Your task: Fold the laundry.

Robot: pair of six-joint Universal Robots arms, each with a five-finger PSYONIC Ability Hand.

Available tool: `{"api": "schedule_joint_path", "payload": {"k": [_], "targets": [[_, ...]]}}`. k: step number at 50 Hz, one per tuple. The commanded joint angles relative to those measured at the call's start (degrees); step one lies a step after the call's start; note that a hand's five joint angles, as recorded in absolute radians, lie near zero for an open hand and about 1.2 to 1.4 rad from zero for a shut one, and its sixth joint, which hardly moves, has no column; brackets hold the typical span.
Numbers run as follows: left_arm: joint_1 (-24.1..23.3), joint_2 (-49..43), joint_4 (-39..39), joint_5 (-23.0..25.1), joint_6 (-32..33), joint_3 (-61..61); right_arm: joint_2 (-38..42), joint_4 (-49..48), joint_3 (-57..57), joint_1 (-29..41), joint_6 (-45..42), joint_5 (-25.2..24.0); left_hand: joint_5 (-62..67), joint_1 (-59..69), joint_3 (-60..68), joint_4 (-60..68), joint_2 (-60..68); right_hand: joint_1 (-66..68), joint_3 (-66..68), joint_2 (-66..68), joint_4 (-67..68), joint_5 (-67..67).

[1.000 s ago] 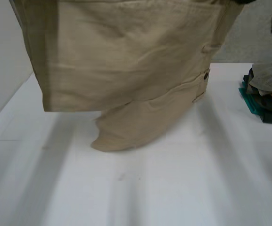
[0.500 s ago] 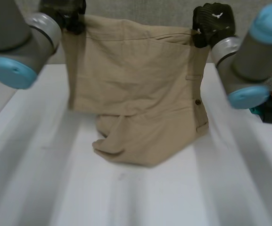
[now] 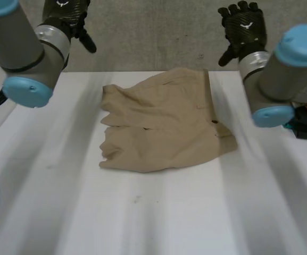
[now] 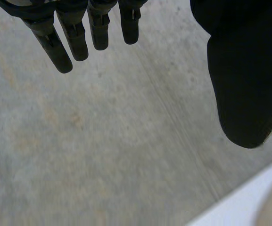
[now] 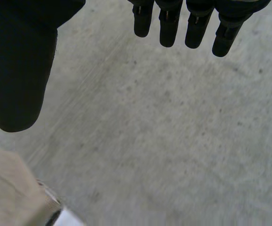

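Note:
A pair of beige shorts (image 3: 161, 125) lies crumpled on the white table (image 3: 142, 212), its waistband toward the right and a dark button near its right edge. My left hand (image 3: 65, 13) is raised above the table's far left, past the shorts, its fingers (image 4: 65, 40) straight and thumb apart, holding nothing. My right hand (image 3: 242, 26) hangs above the far right, beyond the shorts' waistband, fingers (image 5: 192, 28) spread and empty. A corner of the shorts (image 5: 13, 197) shows under the right hand's thumb.
A pile of other clothes (image 3: 305, 119), grey, orange, teal and dark, sits at the table's right edge. A grey wall (image 3: 153, 37) stands behind the table. Bare table surface stretches in front of the shorts.
Both hands have let go of the shorts' top edge and opened. The shorts have dropped from hanging to lying on the table.

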Motion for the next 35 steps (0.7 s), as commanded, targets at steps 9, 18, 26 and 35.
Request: {"api": "schedule_joint_path", "payload": {"k": [9,18,26,35], "targets": [[-1.3,26.4,-19.7,10.3,0.5,-45.8,-20.8,32.7,26.5,-10.6,-6.2,-20.0,28.5,30.4,29.3,29.9,29.8,20.7,21.5,21.3,21.4,20.4],[-2.3,27.1,-18.3,13.4,2.9,-61.4,-22.9,33.4,42.6,-12.3,-17.8,-28.4,46.0,48.0,46.9,47.5,47.4,39.4,40.2,40.1,40.1,39.2],[-2.3,20.6,-9.2,12.2,4.1,-63.0,-18.2,24.5,47.7,-12.3,-20.5,-29.6,29.9,31.9,30.8,31.3,31.3,37.4,38.2,38.1,38.1,37.2],[-4.0,12.4,-2.6,5.7,4.9,-55.8,-12.6,10.3,46.8,-11.6,-20.0,-30.9,14.6,16.6,15.5,16.0,16.0,18.7,19.5,19.4,19.4,18.5]]}}
